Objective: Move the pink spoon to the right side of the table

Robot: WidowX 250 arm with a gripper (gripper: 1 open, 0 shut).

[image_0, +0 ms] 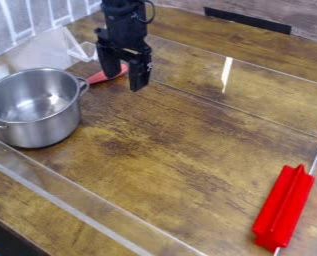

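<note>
Pink spoon (105,76) on the desk (188,125), upper left of view, toward eleven o'clock from the desk's middle. Lies slantwise, one end toward the pot, other end running up to the fingers (126,80). Fingers right at the spoon, hanging over and around its upper-right part; spoon partly hidden behind them. Most of the visible spoon sits on the seven-to-nine o'clock side of the fingers. Contact between fingers and spoon: can't tell from this angle.

Fingers spread, one on the nine o'clock side, one on the three o'clock side, pointing down at the desk. No grip on the spoon visible. Dark arm comes in from twelve o'clock.

Steel pot (34,108) at nine o'clock in view, down and left of the fingers, about their seven to eight o'clock. Inside looks bare metal. Spoon's lower end is near the pot's upper-right rim, around the pot's one o'clock; touching or not, unclear.

Red ridged bar (284,207) at four to five o'clock in view, well apart from spoon and fingers, lying lengthwise, top end leaning toward one o'clock. Clear strips run along the desk. Dark object with a blue edge (3,242) cut off at seven o'clock corner.
</note>
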